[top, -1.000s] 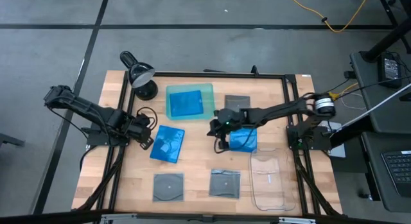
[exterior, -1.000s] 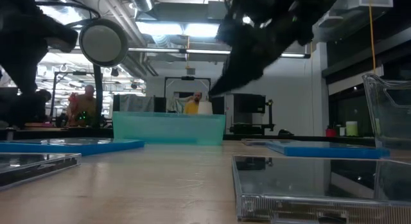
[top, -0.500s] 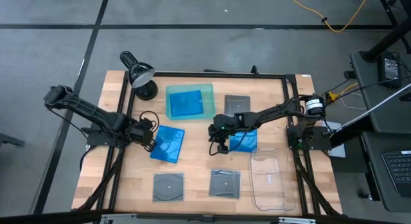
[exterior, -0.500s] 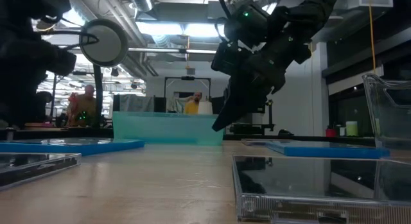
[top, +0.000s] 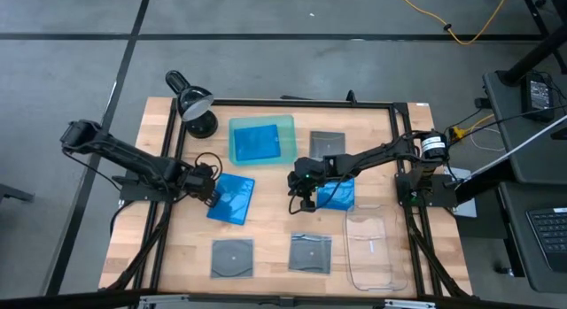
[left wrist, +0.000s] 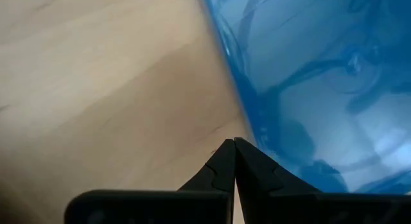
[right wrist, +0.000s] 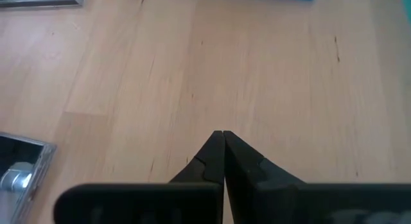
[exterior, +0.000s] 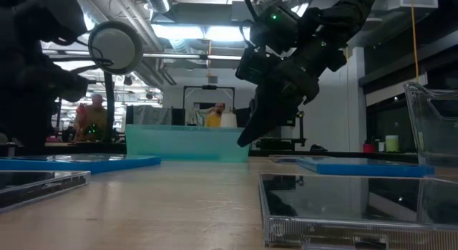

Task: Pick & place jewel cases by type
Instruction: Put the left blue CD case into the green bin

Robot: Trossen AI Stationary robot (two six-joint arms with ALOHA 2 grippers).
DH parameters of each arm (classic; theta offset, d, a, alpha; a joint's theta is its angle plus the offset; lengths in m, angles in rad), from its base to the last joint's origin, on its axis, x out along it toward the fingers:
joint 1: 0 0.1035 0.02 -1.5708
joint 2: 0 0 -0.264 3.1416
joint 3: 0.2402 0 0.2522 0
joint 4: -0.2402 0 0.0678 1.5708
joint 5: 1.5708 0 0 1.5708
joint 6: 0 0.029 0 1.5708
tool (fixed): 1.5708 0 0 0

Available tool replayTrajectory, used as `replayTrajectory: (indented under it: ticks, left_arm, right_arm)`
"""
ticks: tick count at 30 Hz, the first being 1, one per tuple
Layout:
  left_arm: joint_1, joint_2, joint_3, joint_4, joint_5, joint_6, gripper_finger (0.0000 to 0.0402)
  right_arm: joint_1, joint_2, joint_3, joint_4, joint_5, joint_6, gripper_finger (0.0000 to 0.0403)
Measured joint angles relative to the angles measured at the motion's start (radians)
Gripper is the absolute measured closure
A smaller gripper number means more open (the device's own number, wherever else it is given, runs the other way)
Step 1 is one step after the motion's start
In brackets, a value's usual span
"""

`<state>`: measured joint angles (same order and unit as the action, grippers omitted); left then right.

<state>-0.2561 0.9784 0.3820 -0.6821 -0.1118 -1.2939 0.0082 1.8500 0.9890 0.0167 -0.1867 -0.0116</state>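
Note:
A blue jewel case point(top: 232, 199) lies flat on the wood left of centre. My left gripper point(top: 209, 192) is shut and points down at its left edge point(left wrist: 231, 89). A second blue case point(top: 338, 194) lies right of centre, and my right gripper point(top: 304, 203) hangs shut just left of it, over bare wood point(right wrist: 223, 134) and clear of the table point(exterior: 243, 140). A third blue case point(top: 257, 142) lies in the green tray point(top: 288, 123). Grey square cases lie at the back point(top: 327, 142) and near the front edge point(top: 232, 256) point(top: 311, 252). My left gripper comes from above with its shut fingertips point(left wrist: 225, 156) right beside the blue case's left edge point(left wrist: 247, 124). Whether they touch the case or the table, I cannot tell.
A clear plastic tray point(top: 370, 247) stands at the front right, next to the right blue case. A desk lamp point(top: 195, 104) stands at the back left corner. Bare wood lies between the two blue cases.
My left gripper has come down toward the table at the left blue case's left edge and rolled a little. My right gripper has sunk a little toward the wood left of the right blue case, then kept still. No case has moved.

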Motion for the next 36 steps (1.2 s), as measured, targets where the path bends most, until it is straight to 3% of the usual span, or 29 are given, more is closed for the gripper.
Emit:
replayTrajectory:
  ticks: [20,32,36]
  left_arm:
    - [0.097,0.260,0.031,0.362,0.047,0.103,0.0401]
    - [0.130,0.398,0.033,0.702,0.038,0.089,0.0400]
    - [0.130,0.415,0.046,0.682,0.060,0.100,0.0400]
  right_arm:
    - [0.000,0.000,0.000,-0.052,-0.001,-0.036,0.0392]
    - [0.000,0.000,0.000,-0.094,-0.001,-0.048,0.0398]
    - [0.003,0.000,0.000,-0.146,-0.002,-0.047,0.0394]
